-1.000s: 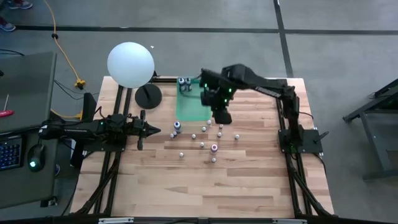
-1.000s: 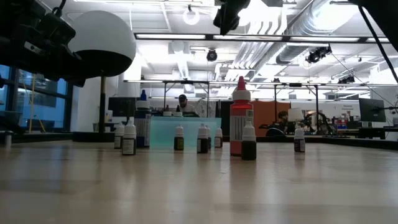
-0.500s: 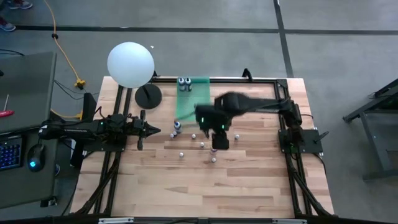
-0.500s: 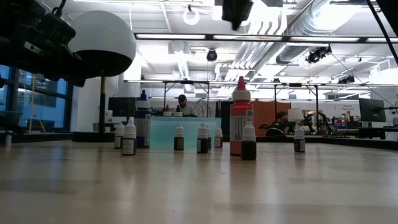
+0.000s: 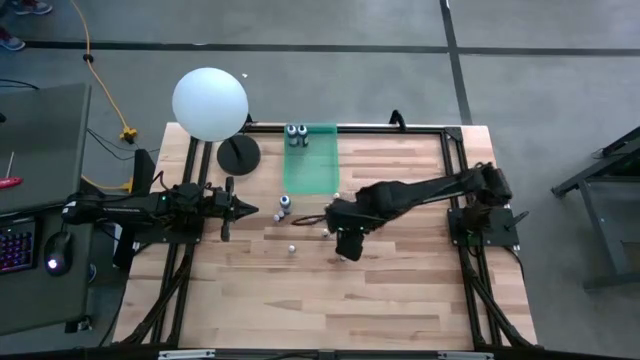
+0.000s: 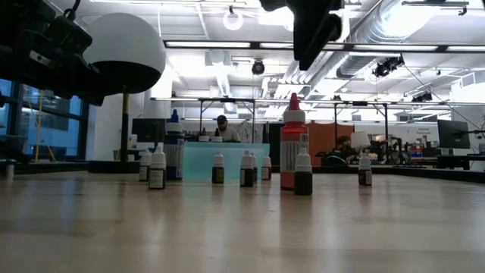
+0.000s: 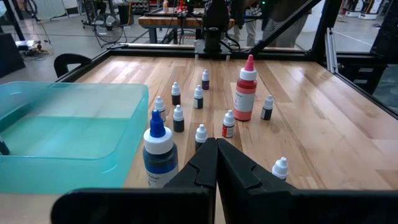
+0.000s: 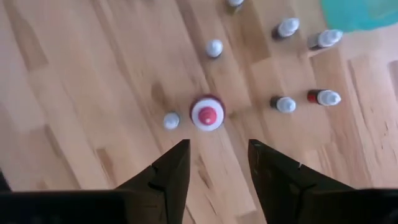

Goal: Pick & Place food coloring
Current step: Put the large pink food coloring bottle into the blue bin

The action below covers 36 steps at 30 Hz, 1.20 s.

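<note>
Several tiny white-capped food coloring bottles (image 7: 201,132) stand on their bases on the wooden table. Among them are a taller red bottle (image 8: 207,113) (image 6: 293,144) and a blue-capped one (image 7: 159,152) (image 5: 284,204). Two more bottles (image 5: 297,133) stand in the far end of the translucent green tray (image 5: 310,165). My right gripper (image 8: 217,146) (image 5: 346,246) hangs open above the group and points down. The red bottle sits just beyond its fingertips and nothing is between them. My left gripper (image 7: 216,155) (image 5: 245,208) waits shut at the table's left, level, facing the bottles.
A white ball-shaped lamp (image 5: 210,103) on a black round foot (image 5: 238,154) stands at the far left of the table. The green tray (image 7: 68,134) lies at the far middle. Bare wood (image 5: 340,300) stretches toward the near edge. Black frame rails (image 5: 455,200) border the table.
My right gripper has moved from the tray's near end toward the table's near edge. It has also come down, and it now stands over the red bottle and its small neighbours. No bottle has moved.
</note>
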### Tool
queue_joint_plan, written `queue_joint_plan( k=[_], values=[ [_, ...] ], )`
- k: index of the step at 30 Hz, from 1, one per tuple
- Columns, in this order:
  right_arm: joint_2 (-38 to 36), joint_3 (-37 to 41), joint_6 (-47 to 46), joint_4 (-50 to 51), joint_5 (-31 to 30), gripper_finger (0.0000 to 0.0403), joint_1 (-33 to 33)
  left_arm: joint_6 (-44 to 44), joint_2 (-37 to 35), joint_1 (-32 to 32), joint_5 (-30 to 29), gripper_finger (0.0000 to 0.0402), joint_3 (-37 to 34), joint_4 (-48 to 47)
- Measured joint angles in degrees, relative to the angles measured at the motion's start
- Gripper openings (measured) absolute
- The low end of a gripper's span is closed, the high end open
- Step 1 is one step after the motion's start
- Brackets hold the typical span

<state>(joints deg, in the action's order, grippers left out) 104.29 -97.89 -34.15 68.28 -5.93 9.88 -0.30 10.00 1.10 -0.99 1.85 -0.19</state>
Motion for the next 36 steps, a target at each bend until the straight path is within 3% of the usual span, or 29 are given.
queue_joint_plan(
  k=[5, 11, 19, 36],
  values=[
    [-7.47, 11.45, -4.49, -11.61, -2.08, 0.0192, 1.12, 0.0, 0.0, 0.0, 0.0, 0.0, 0.0, -0.02],
    [-10.86, 21.47, -5.79, -24.42, 3.91, 0.0214, 1.44, 0.0, 0.0, 0.0, 0.0, 0.0, 0.0, 0.0],
    [-10.57, 25.41, 2.75, -26.51, -0.69, 0.0216, 1.43, 0.0, 0.0, 0.0, 0.0, 0.0, 0.0, 0.0],
    [-10.55, 29.51, 9.8, -34.66, -1.35, 0.0216, 1.38, 0.0, 0.0, 0.0, -0.01, 0.0, 0.0, 0.0]
  ],
)
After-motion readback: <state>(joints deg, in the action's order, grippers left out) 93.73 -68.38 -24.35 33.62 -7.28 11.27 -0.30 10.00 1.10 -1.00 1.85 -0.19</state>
